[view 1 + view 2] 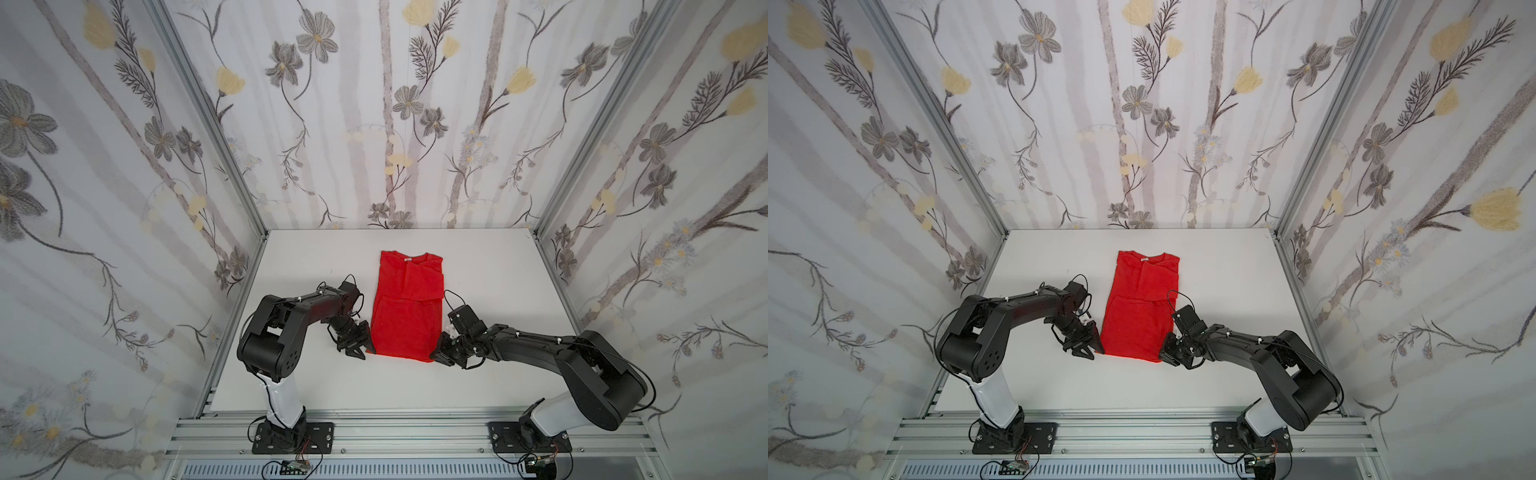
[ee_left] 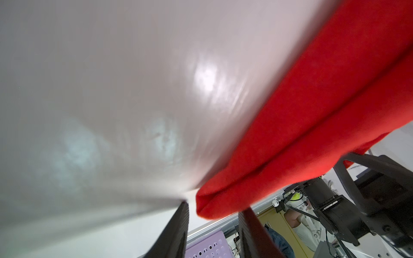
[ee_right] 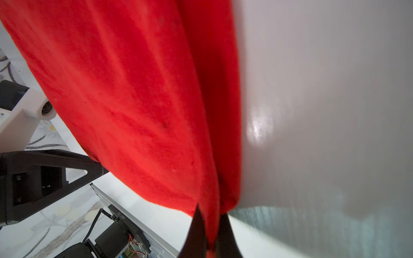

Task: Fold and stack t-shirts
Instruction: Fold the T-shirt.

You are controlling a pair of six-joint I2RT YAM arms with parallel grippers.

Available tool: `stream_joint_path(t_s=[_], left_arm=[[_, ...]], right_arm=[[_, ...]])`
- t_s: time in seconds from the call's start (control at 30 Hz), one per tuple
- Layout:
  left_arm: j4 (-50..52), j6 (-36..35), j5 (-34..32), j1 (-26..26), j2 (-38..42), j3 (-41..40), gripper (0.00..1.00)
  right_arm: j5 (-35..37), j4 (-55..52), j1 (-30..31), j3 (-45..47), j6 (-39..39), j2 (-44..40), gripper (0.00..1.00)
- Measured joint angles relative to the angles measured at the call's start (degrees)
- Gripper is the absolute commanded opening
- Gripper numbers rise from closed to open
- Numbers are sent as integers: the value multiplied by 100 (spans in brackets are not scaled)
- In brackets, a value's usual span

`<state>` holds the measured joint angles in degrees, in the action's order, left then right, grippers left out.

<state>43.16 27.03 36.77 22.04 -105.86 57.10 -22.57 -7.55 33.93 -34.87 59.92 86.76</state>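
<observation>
Aluminium rails [image 1: 415, 432] lie along the near edge, and the bases of both arms are fixed on them. Beyond the rails is the white worktop [image 1: 490, 266]. On it, about in the middle, lies the red t-shirt [image 1: 405, 307], folded into a long narrow shape which goes away from the arms.

The left hand [image 1: 363, 349] is low at the near left corner of the t-shirt. In the left wrist view its two fingers [image 2: 178, 225] stand partly apart, with the folded corner between them. One finger has a small gap to the cloth, so the corner is not pinched.

The right hand [image 1: 436, 355] is at the near right corner. In the right wrist view its fingers [image 3: 196, 230] are closed narrowly on the red cloth, and the corner is gripped between them.

Farther away, a folded sleeve lies across the body of the t-shirt. At the far end is the collar, with a small white label [image 1: 407, 259]. Behind the worktop stand walls [image 1: 374, 104] with a pattern of grey and yellow flowers.
</observation>
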Motion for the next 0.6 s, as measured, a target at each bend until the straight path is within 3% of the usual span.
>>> stream_joint_path(t_s=[0.43,0.6], left_arm=[[315,166,-13,181,-293,387,42],[487,155,-195,208,-378,704,61]], right_arm=[[-227,-129,-96,-136,-275,146,0],[-295,-240,-166,-140,-361,125,0]])
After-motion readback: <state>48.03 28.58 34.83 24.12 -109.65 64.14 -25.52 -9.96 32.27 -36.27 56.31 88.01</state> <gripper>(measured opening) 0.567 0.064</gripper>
